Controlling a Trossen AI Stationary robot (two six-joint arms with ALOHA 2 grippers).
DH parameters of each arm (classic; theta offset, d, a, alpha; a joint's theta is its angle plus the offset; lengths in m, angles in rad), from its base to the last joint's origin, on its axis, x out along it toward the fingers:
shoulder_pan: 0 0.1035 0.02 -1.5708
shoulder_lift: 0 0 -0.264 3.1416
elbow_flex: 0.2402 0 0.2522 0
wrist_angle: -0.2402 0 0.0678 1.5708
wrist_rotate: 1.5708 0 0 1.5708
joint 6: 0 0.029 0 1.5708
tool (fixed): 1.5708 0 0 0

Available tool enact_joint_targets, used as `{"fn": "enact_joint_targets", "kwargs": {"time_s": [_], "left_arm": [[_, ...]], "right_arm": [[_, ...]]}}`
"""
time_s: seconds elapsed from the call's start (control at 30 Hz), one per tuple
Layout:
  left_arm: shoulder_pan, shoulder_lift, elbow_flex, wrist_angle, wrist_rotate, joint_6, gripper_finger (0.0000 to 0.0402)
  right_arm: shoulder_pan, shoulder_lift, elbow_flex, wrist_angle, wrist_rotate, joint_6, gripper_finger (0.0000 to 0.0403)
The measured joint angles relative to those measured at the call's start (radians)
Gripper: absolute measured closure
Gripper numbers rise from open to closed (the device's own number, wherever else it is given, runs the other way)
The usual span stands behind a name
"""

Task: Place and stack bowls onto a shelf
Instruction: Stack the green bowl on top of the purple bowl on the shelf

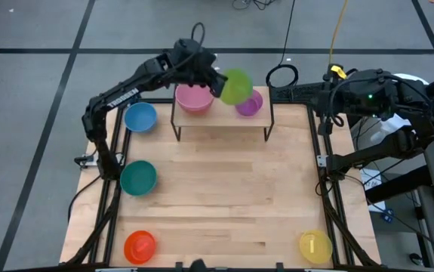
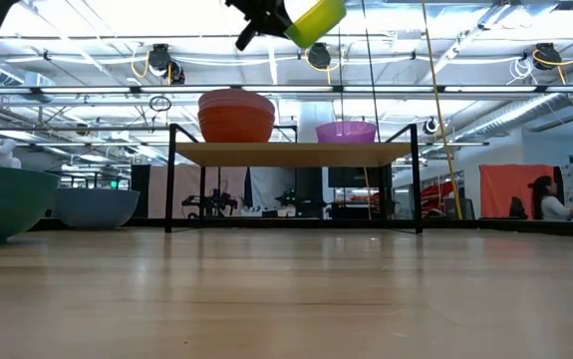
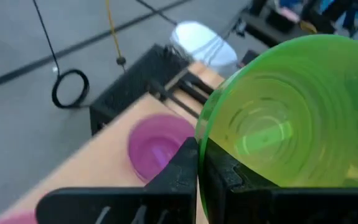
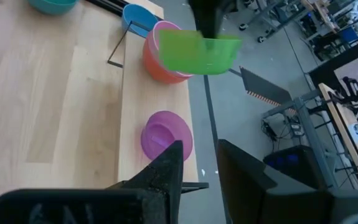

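Observation:
The shelf stands at the table's far middle. On its left part sits a pink bowl nested in a red one; on its right part rests a purple bowl. My left gripper is above the shelf, shut on a green bowl that hangs high between the stack and the purple bowl, also in the low view. My right gripper waits open beyond the table's far right corner, nothing between its fingers. My left gripper holds the green bowl by its rim and wall, one finger outside and the other inside. The fingers come slanting down from the table's left. The bowl is lifted clear of the shelf and tipped onto its side.
A blue bowl lies on the table left of the shelf, a teal bowl at the left edge, an orange bowl near left, a yellow bowl near right. Bare wood lies in the table's middle.

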Motion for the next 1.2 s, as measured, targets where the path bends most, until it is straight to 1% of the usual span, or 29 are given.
{"fn": "enact_joint_targets", "kwargs": {"time_s": [0.07,0.23,0.4,0.53,0.7,0.93,1.07,1.13,1.2], "left_arm": [[0.021,0.012,0.000,0.037,0.009,0.000,0.0398],[0.054,0.071,0.001,0.072,0.031,0.004,0.0398],[0.068,0.120,0.000,0.146,0.088,0.006,0.0398],[0.071,0.158,0.000,0.148,0.112,0.009,0.0398],[0.063,0.189,0.000,0.136,0.115,0.069,0.0398],[0.059,0.191,0.000,0.111,0.066,0.111,0.0398],[0.059,0.191,0.000,0.076,0.037,0.125,0.0398],[0.054,0.191,0.000,0.074,0.002,0.128,0.0398],[0.051,0.191,0.000,0.080,-0.020,0.130,0.0398]], "right_arm": [[0.000,0.001,0.000,0.000,0.000,-0.001,0.0312],[0.000,0.001,0.000,0.000,0.000,-0.001,0.0312],[0.000,0.001,0.000,0.000,0.000,-0.001,0.0312],[0.000,0.001,0.000,0.000,0.000,-0.001,0.0312],[0.000,0.001,0.000,0.000,0.000,-0.001,0.0312],[0.000,0.001,-0.009,0.000,0.000,0.040,0.0312],[-0.001,0.002,-0.054,0.019,0.001,0.044,0.0312],[-0.007,0.001,-0.102,0.082,0.030,0.059,0.0312],[-0.019,0.001,-0.165,0.162,0.104,0.090,0.0312]]}}
